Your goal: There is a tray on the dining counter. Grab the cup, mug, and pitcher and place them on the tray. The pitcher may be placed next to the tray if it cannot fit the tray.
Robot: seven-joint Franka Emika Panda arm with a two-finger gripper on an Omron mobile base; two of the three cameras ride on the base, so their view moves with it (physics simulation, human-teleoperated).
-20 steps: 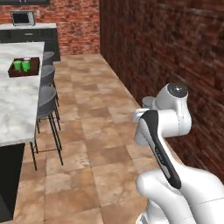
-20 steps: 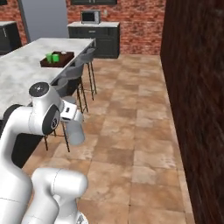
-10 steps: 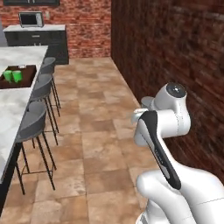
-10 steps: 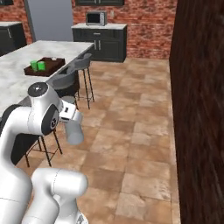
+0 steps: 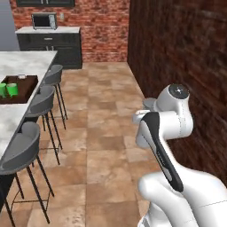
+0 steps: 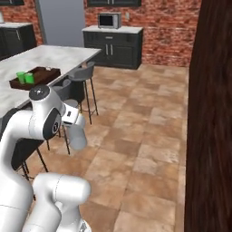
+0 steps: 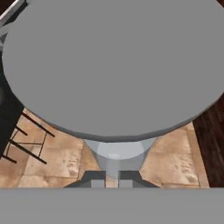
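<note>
Pitcher (image 6: 77,137) hangs clamped in the hand (image 7: 112,176), carried low beside the arm over the tiled floor (image 6: 136,136), well apart from the counter (image 6: 50,59). Seen from the hand, its grey lid (image 7: 113,61) looms close with the narrow body pinched between the fingertips (image 7: 94,179). Far left on the counter, the tray (image 5: 24,88) holds two green vessels (image 5: 8,89), beside grey stools (image 5: 44,102).

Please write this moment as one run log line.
pincer: shut on pitcher | cup and mug: on tray | tray: on dining counter | pitcher: not yet on tray
</note>
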